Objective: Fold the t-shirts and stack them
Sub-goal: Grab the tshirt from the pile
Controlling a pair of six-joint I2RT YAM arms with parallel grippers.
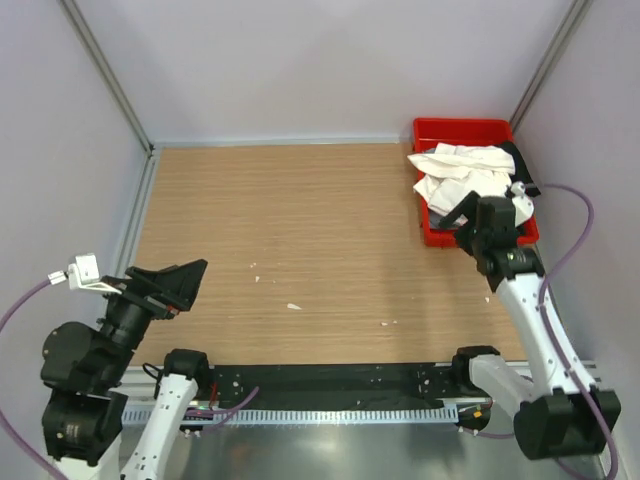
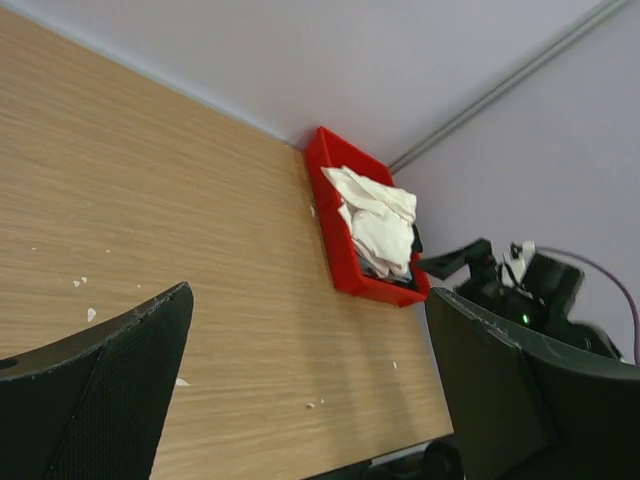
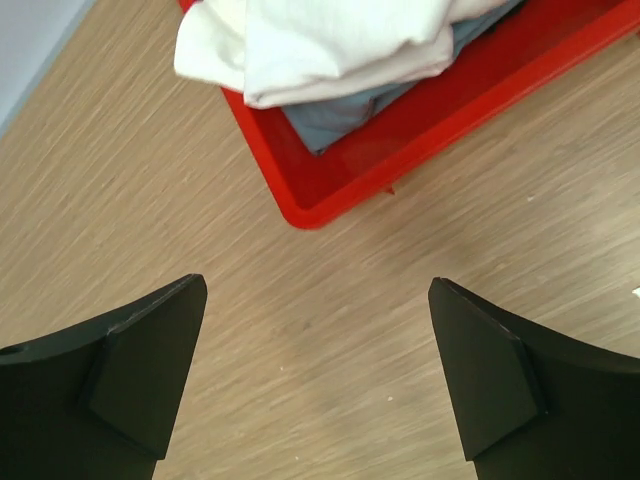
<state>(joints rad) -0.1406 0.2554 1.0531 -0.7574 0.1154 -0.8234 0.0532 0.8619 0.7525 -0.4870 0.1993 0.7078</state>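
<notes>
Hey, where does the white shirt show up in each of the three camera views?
Top external: the white shirt is at the upper right, heaped in the bin.
Left wrist: the shirt is right of centre in the upper half, at the table's far corner.
Right wrist: the shirt is at the top edge, hanging over the bin's rim.
Shared landmark: the red bin that holds it.

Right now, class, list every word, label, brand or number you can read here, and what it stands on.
No text can be read in any view.
The white t-shirt, crumpled in the red bin, shows no print; the grey-blue t-shirt under it and the table bear no lettering.
</notes>
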